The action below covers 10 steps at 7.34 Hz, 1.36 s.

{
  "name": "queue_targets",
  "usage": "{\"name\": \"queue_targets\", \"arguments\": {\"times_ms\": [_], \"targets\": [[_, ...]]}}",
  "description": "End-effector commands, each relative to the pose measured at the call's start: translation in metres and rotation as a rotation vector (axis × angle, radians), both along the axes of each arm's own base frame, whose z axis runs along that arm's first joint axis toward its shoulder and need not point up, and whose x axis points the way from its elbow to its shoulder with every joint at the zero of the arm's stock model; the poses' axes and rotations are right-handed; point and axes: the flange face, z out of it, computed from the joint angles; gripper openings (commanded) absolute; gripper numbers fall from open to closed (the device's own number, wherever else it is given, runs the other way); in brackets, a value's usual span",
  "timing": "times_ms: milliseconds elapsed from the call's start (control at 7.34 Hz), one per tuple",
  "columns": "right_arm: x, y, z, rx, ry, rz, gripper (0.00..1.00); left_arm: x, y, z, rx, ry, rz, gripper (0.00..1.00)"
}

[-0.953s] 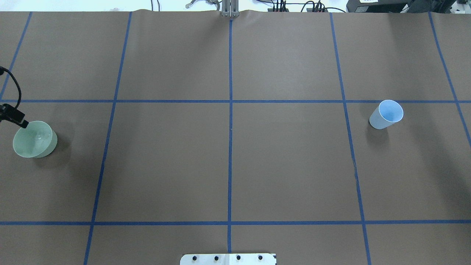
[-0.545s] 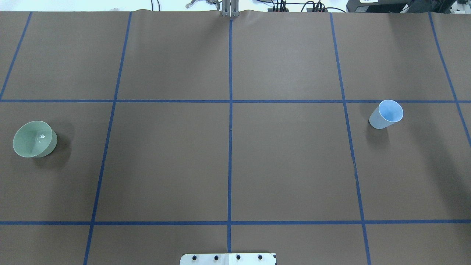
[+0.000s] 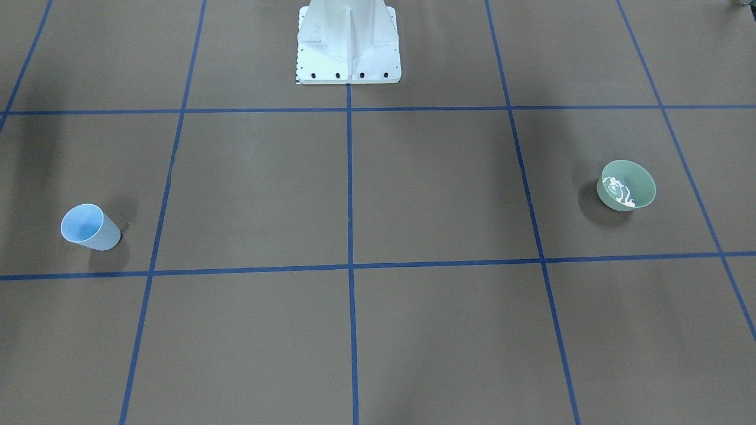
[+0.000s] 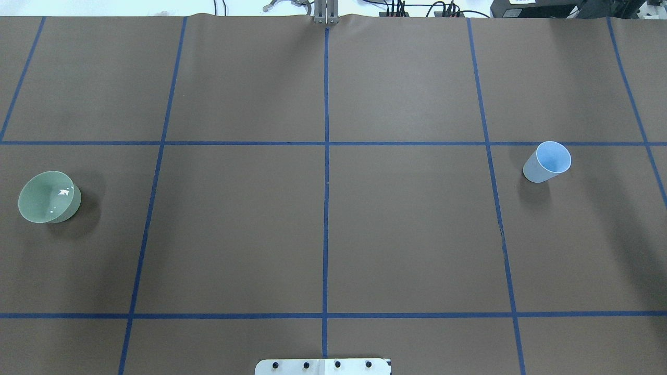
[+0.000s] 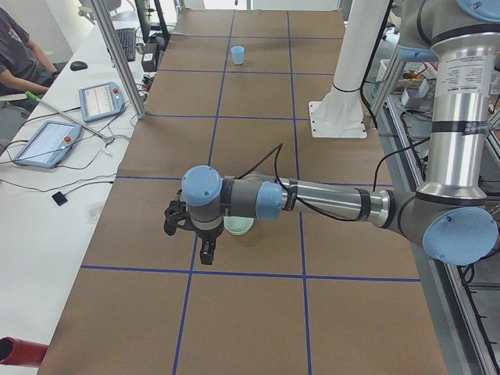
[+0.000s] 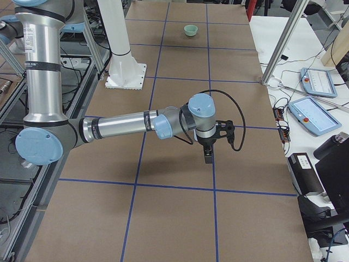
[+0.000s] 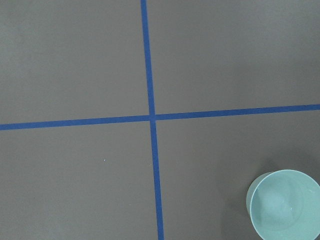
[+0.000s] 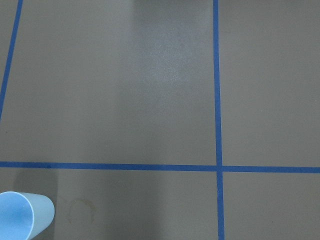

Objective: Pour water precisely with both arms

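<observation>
The water (image 3: pixel 617 192) lies in a green bowl (image 4: pixel 49 197) on the left side of the bench (image 4: pixel 323 234) and shows as white glints. A blue cup (image 4: pixel 547 161) stands upright well apart, on the right side. The left gripper (image 5: pixel 205 258) hangs above the bench near the bowl. The right gripper (image 6: pixel 208 159) hangs over the right end. I cannot tell whether either is wide or narrow.

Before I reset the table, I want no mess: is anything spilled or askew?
Only a faint ring mark on the table beside the blue cup, possibly a water stain. Cup and green bowl stand upright.
</observation>
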Motion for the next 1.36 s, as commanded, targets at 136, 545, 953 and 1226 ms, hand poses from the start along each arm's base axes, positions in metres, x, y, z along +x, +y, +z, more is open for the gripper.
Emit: {"name": "queue_targets", "arguments": {"times_ms": [136, 545, 953, 1226], "targets": [[-0.004, 0.002, 0.007, -0.023, -0.006, -0.069, 1.0, -0.002, 0.013, 0.011, -0.008, 0.006, -0.002, 1.0], [-0.028, -0.006, 0.002, -0.014, -0.002, -0.24, 1.0, -0.002, 0.014, 0.011, -0.016, 0.007, -0.009, 1.0], [-0.026, -0.006, 0.0, -0.025, 0.006, -0.25, 1.0, 0.0, 0.02, 0.016, -0.025, 0.013, -0.008, 1.0], [-0.027, -0.006, -0.001, -0.023, 0.003, -0.251, 1.0, 0.001, 0.02, 0.02, -0.036, 0.015, -0.007, 1.0]]}}
